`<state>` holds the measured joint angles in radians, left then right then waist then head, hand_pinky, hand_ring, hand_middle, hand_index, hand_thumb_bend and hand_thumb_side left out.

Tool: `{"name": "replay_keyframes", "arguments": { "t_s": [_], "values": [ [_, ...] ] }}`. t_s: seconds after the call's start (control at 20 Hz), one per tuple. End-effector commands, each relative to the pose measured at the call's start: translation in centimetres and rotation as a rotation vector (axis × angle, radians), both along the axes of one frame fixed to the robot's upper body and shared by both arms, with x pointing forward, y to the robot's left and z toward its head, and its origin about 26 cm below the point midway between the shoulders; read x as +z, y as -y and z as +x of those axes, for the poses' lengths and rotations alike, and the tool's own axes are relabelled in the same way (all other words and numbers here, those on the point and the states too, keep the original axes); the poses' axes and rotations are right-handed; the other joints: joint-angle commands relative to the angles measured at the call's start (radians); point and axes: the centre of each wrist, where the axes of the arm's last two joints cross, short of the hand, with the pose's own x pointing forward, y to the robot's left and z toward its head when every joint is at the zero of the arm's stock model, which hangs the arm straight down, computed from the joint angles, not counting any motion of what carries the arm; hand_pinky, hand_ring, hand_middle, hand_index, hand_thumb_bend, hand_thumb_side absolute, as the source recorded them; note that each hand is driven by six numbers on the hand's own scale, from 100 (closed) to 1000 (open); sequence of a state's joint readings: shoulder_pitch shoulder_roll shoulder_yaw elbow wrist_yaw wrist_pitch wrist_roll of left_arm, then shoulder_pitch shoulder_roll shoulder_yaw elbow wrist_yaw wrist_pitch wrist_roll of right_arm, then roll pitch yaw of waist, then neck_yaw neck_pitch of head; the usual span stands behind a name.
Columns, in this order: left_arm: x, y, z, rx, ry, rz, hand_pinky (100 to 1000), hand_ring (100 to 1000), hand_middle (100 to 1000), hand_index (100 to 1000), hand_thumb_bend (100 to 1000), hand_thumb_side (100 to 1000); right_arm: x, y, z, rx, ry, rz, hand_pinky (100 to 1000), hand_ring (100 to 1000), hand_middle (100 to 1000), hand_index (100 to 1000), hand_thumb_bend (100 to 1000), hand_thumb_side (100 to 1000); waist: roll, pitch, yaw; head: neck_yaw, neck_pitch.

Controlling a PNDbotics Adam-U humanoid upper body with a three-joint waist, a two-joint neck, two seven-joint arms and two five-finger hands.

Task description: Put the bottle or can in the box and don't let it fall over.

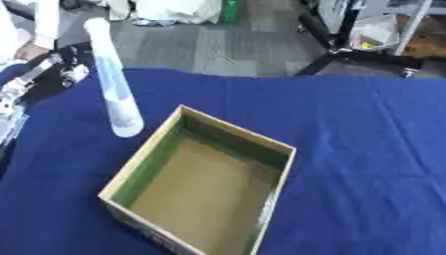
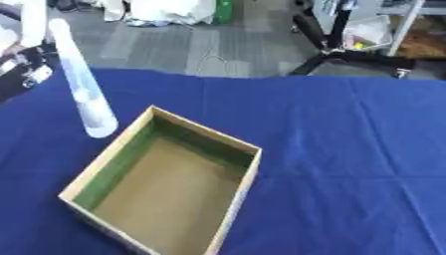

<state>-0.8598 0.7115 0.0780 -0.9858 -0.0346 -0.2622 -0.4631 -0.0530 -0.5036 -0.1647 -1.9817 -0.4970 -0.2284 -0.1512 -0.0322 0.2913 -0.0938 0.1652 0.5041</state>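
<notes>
A tall, slim, clear bottle [image 1: 115, 84] with a white cap stands on the blue tablecloth, just off the left far corner of the box. The open cardboard box [image 1: 202, 184] has a brown floor and a green inner wall, and nothing lies inside it. My left hand [image 1: 59, 68], black with silver parts, shows at the left edge to the left of the bottle and apart from it. My right hand is not in any view.
The blue cloth [image 1: 366, 149] covers the table, with bare room right of the box. Beyond the far edge is grey floor with a black stand [image 1: 348, 50]. A person's sleeve and hand [image 1: 31, 47] show at the top left.
</notes>
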Motion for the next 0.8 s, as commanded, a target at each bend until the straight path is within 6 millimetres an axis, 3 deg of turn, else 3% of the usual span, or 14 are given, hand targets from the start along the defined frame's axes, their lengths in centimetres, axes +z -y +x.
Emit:
{"name": "replay_keyframes", "arguments": {
  "t_s": [0.05, 0.55, 0.8],
  "values": [
    [1.7, -0.6, -0.1, 0.032, 0.047, 0.025, 1000, 1000, 982, 943, 100, 651, 0.8, -0.1, -0.1, 0.005, 0.023, -0.026, 957, 1000, 1000, 1000, 100, 520, 0.001, -0.011, -0.002, 0.006, -0.018],
    [1.9, 0.3, 0.8, 0.078, 0.088, 0.014, 1000, 996, 922, 909, 100, 615, 0.8, -0.5, 0.0, 0.016, 0.030, -0.033, 958, 1000, 1000, 1000, 100, 512, -0.009, 0.003, -0.002, 0.016, -0.035],
    [2.2, 0.6, 1.0, 0.104, 0.105, 0.023, 1000, 1000, 943, 923, 100, 616, 0.7, -0.6, 0.1, 0.019, 0.029, -0.034, 958, 1000, 1000, 1000, 100, 514, -0.012, 0.004, -0.003, -0.009, -0.028]
  ]
}}
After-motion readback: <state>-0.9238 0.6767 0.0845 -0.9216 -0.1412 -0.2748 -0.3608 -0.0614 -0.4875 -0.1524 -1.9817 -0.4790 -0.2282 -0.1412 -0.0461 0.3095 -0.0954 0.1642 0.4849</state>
